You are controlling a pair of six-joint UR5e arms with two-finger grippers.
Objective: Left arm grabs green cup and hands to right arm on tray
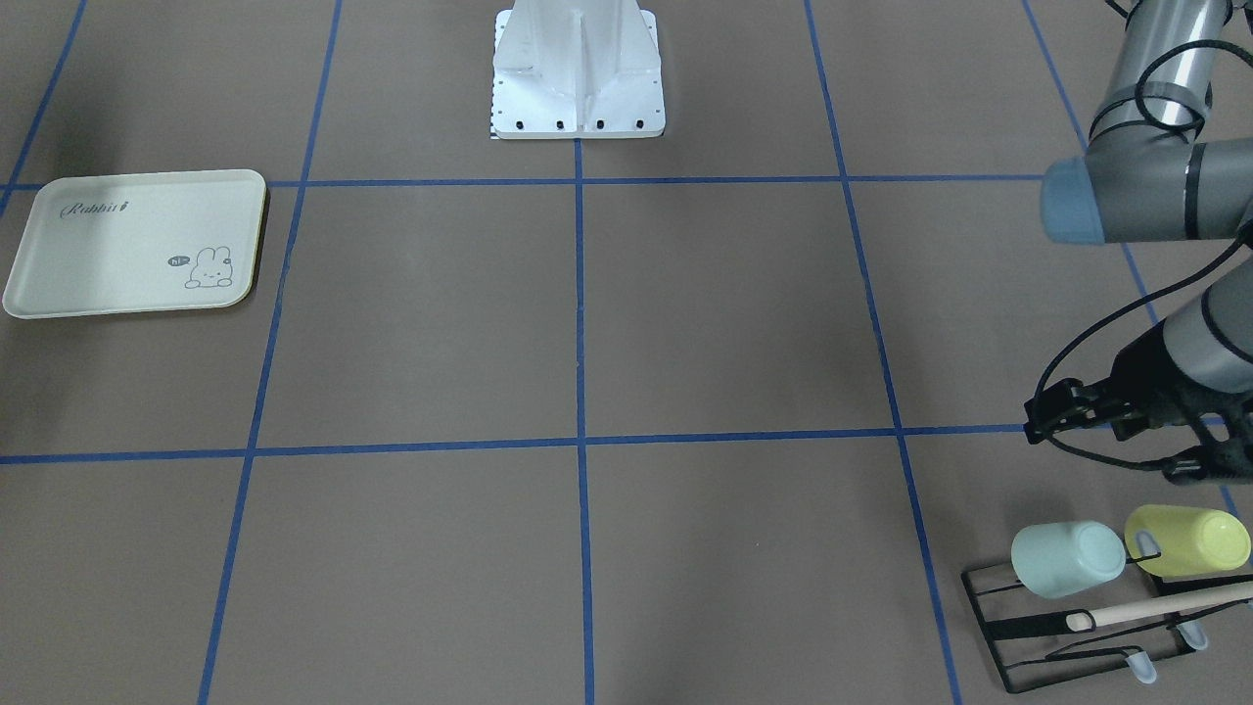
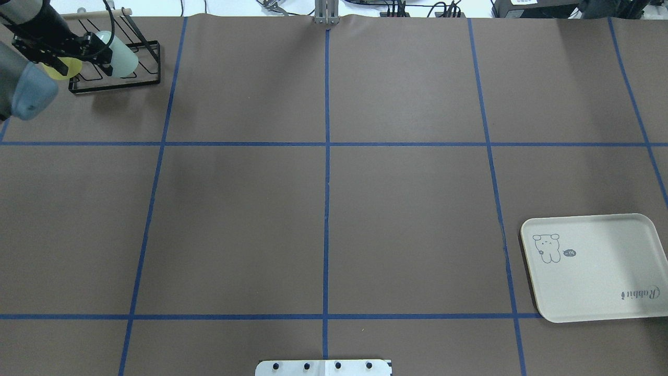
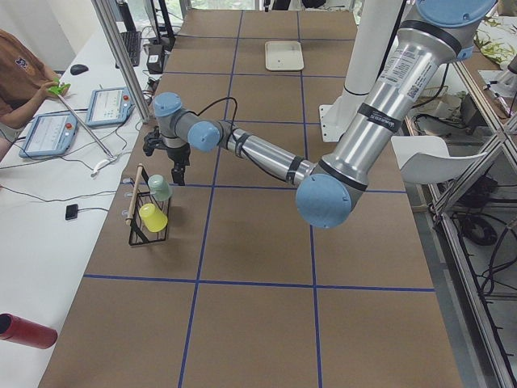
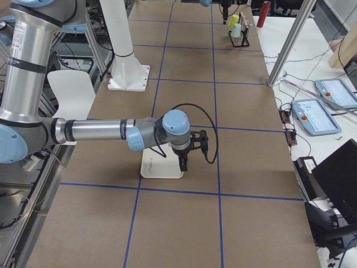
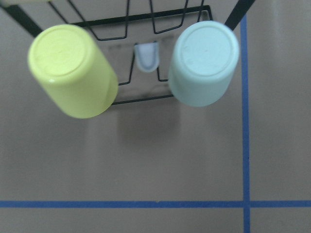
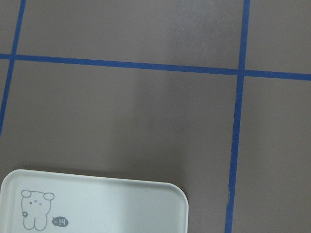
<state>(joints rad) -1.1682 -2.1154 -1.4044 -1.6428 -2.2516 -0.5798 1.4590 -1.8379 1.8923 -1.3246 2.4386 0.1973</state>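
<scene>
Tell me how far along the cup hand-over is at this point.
Nothing is done yet: the green cup hangs on the black rack beside the yellow cup, and the tray holds nothing. In hand: the left gripper hovers by the rack, apart from the green cup. The right arm is poised by the tray. Left to do: the grasp, the hand-over and the placing on the tray.

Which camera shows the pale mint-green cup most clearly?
The left wrist view: the green cup is close up, base towards the camera, beside the yellow-green cup. The front-facing view shows it small; overhead, partly hidden; side views, tiny; right wrist, not at all.
</scene>
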